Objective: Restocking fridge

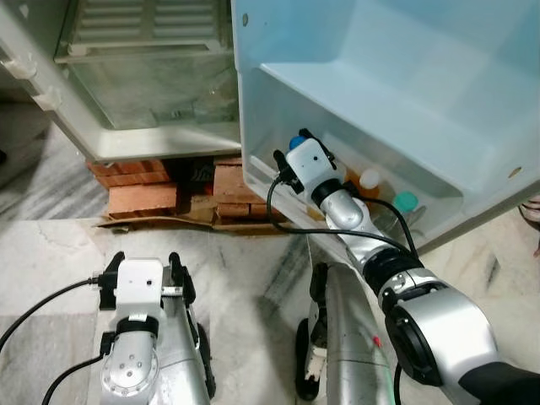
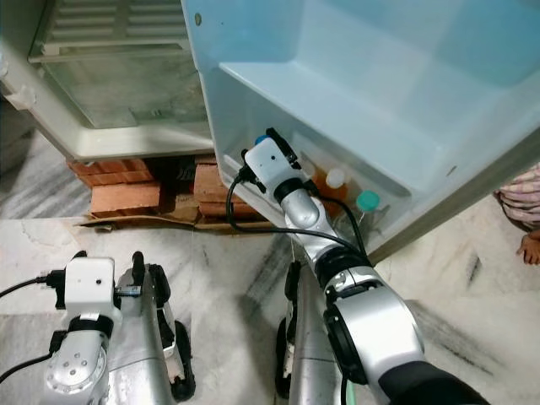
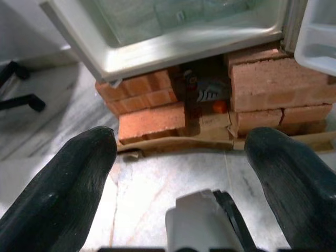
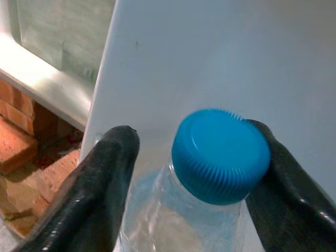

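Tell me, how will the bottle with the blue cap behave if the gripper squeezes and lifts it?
The blue-capped bottle looks like thin clear plastic, so its wall would probably dent under a hard squeeze. The ribbed cap should give the right gripper better friction than the smooth body. Tall and narrow, it may tip if nudged.

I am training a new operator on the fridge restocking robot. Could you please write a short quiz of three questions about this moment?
1. True or false: the right gripper is reaching into the lower shelf of the open fridge door.
2. What colour is the cap of the clear bottle between the right gripper's fingers?
3. Multiple choice: what does the fridge body stand on? A) wooden crate B) red bricks C) metal legs

Key
1. True.
2. Blue.
3. B. The left gripper hangs open above the marble floor, facing these bricks.
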